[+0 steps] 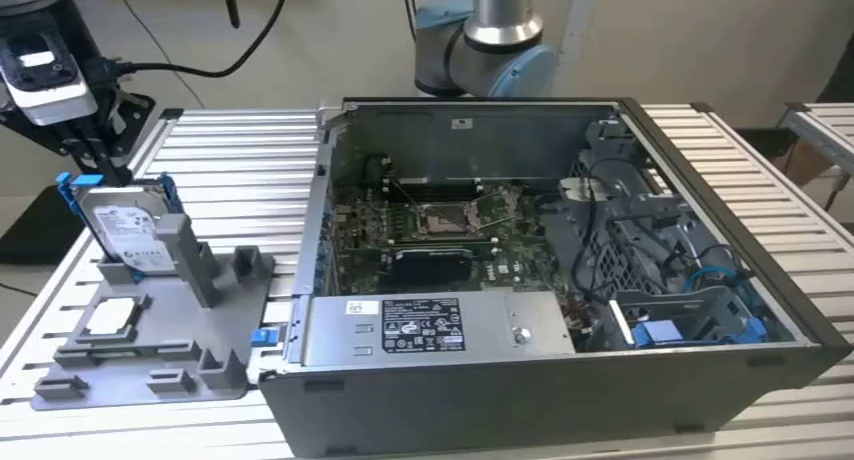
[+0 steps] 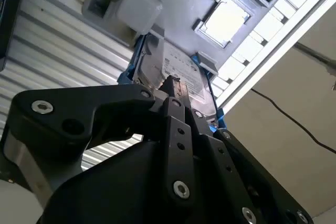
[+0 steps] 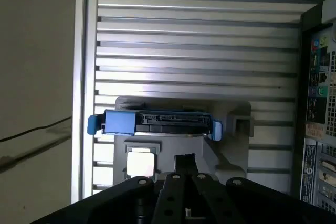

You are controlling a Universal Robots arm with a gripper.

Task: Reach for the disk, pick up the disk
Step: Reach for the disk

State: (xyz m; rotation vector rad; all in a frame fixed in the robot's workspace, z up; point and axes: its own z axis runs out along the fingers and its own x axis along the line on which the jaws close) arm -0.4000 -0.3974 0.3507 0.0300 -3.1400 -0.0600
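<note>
Hanging over the disk [image 1: 123, 228], my gripper [image 1: 107, 168] has its two fingers drawn together, and their tips sit right at the disk's upper edge; I cannot tell whether they touch it. The disk stands on end in a grey fixture [image 1: 134, 362] near the exterior view's left, on the slatted table [image 1: 240, 170]. Its long axis runs upright, leaning only a little. The short connector end faces up at me, which I see plainly in the first wrist view [image 3: 157, 120]. The white label faces the exterior camera. A blue bracket [image 1: 64, 195] runs along both long edges, and its ends stick out past the drive at either top corner, so the upper edge is widest there. The lower part sits down in the fixture's slot, and a grey post [image 1: 191, 260] rises just beside it on the labelled side. A small square chip [image 1: 114, 315] lies flat in a recess of the same fixture, apart from the disk and nearer the exterior camera. Above the disk the air is open around my fingers. Towards the exterior view's left the table edge is near. Towards its right a strip of bare slats separates the fixture from the side wall of the open computer case [image 1: 534, 390], which stands taller than the fixture's base.
</note>
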